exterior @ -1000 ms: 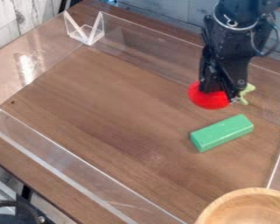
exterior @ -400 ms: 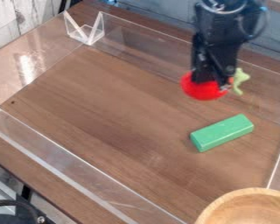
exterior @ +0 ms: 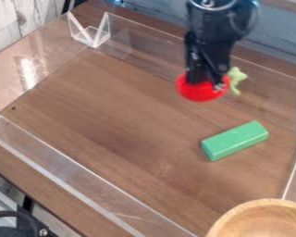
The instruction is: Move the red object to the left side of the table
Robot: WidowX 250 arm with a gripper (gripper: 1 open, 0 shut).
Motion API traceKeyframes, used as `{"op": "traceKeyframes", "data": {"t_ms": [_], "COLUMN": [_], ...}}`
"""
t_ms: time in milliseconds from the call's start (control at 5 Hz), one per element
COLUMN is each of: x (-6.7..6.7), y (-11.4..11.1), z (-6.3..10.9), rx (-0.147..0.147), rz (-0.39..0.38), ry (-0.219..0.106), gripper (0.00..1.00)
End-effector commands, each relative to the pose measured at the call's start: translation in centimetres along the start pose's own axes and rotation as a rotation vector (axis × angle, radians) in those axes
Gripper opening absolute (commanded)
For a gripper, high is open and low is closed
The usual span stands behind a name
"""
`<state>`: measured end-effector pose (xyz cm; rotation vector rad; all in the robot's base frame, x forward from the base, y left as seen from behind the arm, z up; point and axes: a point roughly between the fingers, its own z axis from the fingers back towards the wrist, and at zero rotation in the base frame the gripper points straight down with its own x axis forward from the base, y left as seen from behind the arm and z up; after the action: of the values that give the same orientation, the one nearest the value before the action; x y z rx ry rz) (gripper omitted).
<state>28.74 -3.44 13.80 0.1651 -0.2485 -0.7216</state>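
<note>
1. End effector [exterior: 203, 81] points steeply down over the far right part of the desk [exterior: 107, 120], jaws clamped together on the red object [exterior: 198, 88]. Green stem sticks out to the right of the fingers.
2. Red object sits under the fingertips, near the far edge of the desk, right of centre. Cannot tell for certain whether it clears the wood or skims it; no shadow shows directly beneath, and it appears lifted clear of the surface.
3. Green block [exterior: 233, 141] lies nearer the front right, apart from the red object and out of the leftward path. Wooden bowl [exterior: 262, 222] is at the front right corner, well apart.
4. Step in hand, as judged: carrying the object across toward the left edge. Most of the desk width is yet to cover; task is in an early part of the transfer.
5. To do it well: keep the grip closed and steady, since the toy is fuzzy and round and could roll out of a loose pinch.
6. Hold enough height that the ball does not drag on the wood grain.
7. Travel straight left over the bare middle; stop short of the clear acrylic wall [exterior: 45, 56] and the clear stand [exterior: 89, 31] at the far left corner.
8. Lower before releasing, so the ball does not roll back.
</note>
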Motion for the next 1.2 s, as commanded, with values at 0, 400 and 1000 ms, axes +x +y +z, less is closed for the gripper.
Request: {"op": "traceKeyframes", "data": {"t_ms": [0, 400, 1000], "x": [0.1, -0.2, -4.2], "y": [1.3, 2.5, 8.3], "z": [1.4, 1.8, 0.5], "rx": [0.039, 0.052, 0.08], "rz": [0.02, 0.062, 0.213], "ry": [-0.037, -0.01, 0.047], "gripper": [0.0, 0.0, 0.0]}}
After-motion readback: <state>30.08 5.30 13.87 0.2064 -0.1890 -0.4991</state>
